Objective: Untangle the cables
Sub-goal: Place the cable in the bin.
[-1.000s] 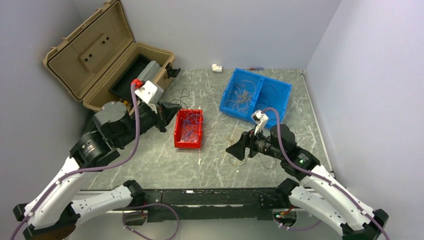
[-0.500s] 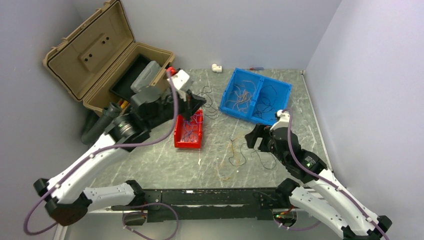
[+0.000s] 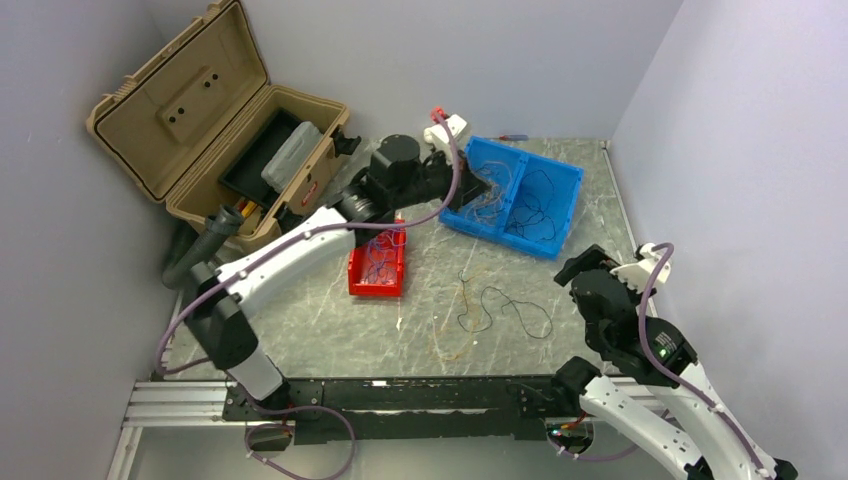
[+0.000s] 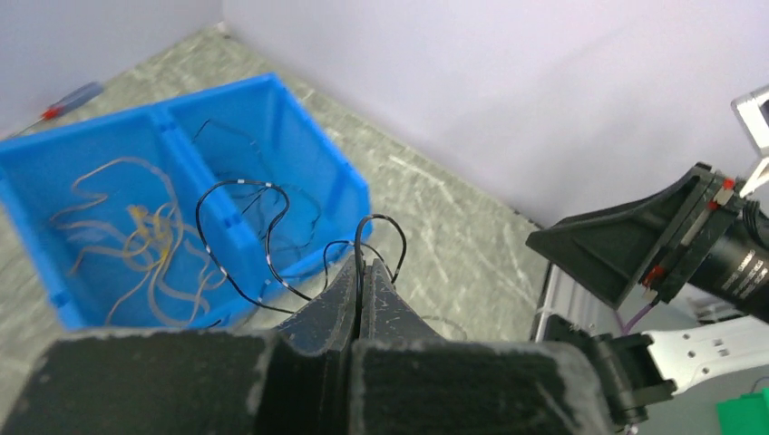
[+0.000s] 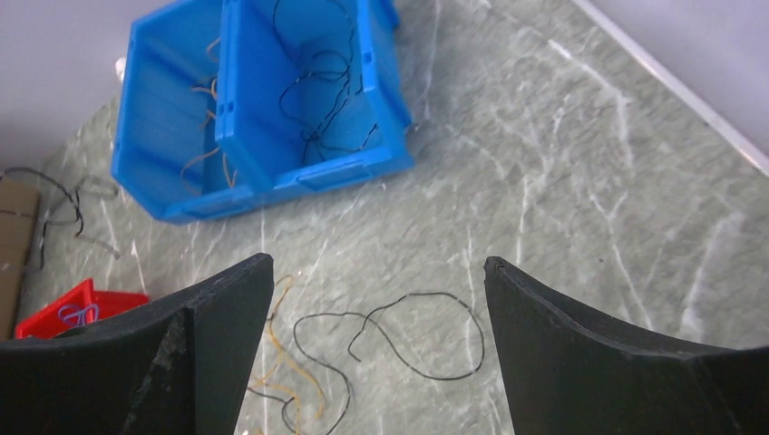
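Observation:
My left gripper [image 3: 478,188] reaches over the blue bin [image 3: 565,180]. In the left wrist view it [image 4: 364,263] is shut on a thin black cable [image 4: 238,187] that loops over the bin's divider. The bin's left compartment holds orange cables [image 4: 145,245] and its right one black cables [image 3: 535,200]. A loose black cable [image 3: 512,312] and an orange one [image 3: 452,325] lie on the table. My right gripper [image 3: 590,272] is open and empty, raised to their right. In the right wrist view [image 5: 378,265] the black cable [image 5: 426,328] lies between its fingers, far below.
A red bin [image 3: 377,285] with blue wires stands at centre-left. An open tan toolbox [image 3: 180,100] and a black corrugated hose [image 3: 195,250] are at far left. A screwdriver [image 3: 512,137] lies by the back wall.
My left arm has swung right from beside the red bin to over the blue bin. My right arm has pulled back to the right, away from the loose cables.

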Tool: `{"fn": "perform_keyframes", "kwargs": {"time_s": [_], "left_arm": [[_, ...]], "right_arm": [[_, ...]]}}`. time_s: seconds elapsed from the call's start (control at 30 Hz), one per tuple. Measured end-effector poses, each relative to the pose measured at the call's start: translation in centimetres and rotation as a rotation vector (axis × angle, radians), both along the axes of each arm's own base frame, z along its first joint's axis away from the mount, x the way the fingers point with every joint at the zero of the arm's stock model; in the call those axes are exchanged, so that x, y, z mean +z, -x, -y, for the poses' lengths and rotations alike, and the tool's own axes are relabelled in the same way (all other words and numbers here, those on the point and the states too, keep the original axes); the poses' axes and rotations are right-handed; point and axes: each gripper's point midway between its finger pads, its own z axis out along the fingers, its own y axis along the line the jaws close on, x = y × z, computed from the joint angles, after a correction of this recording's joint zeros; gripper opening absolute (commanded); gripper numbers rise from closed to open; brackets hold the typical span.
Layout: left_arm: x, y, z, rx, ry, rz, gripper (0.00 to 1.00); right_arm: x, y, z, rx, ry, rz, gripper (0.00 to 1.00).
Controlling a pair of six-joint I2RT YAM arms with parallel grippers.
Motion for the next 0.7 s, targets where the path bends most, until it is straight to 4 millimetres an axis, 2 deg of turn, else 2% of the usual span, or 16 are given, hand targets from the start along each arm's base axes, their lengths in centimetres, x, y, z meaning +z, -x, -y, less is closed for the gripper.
{"fn": "perform_keyframes", "kwargs": {"time_s": [0.2,0.37,0.5,0.53,0.7], "left_arm": [[0.1,-2.3,5.0,-0.082,0.069,-0.026,0.00],[-0.9,-3.9,8.7,-0.151,0.106,-0.074,0.00],[-2.3,-5.0,12.1,-0.229,0.143,-0.118,0.00],[-2.6,-5.1,12.4,-0.237,0.146,-0.123,0.00],[-5.8,-5.7,15.6,-0.333,0.200,-0.216,0.00]], "right_arm": [[1.0,0.5,1.6,-0.060,0.021,0.042,0.87],[1.8,0.7,2.5,-0.082,0.038,0.075,0.87],[2.3,0.8,2.9,-0.099,0.053,0.090,0.87],[2.3,0.8,3.0,-0.101,0.057,0.091,0.87],[2.5,0.7,3.2,-0.110,0.065,0.098,0.87]]}}
